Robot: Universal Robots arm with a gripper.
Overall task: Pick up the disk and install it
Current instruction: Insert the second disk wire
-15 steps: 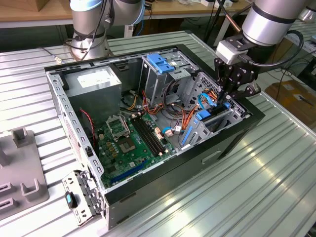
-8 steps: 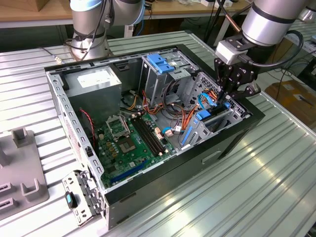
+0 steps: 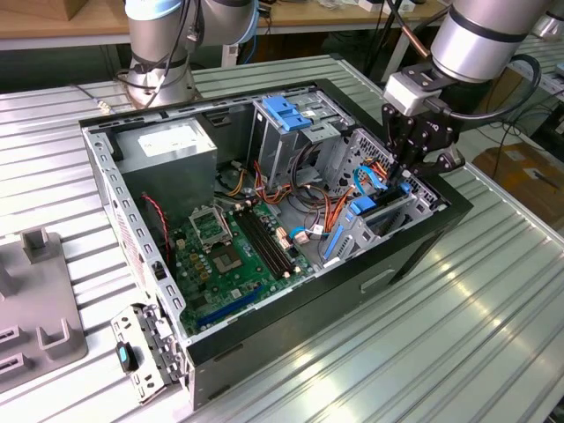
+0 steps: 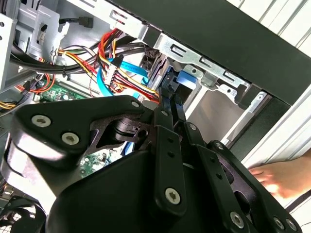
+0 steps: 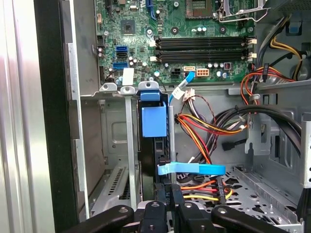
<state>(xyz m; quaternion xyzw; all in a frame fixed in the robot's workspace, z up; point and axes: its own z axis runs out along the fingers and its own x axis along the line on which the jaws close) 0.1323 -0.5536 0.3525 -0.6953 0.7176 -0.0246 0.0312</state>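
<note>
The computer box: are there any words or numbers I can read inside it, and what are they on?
No text here can be quoted as it reads.
White sticker on the grey power-supply box: print is there, but it is too small to read.
Green board in the first wrist view: tiny white marks, too small to read.
Disk: seen edge-on, no words show on it.

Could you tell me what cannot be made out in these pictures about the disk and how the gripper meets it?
- Disk: in the first wrist view it stands edge-on in its bay, so its label is hidden.
- Gripper: its fingertips are in view near the picture's edge there; in the second wrist view its own black links cover the contact.
- In the exterior view, the gripper blocks the bay.
</note>
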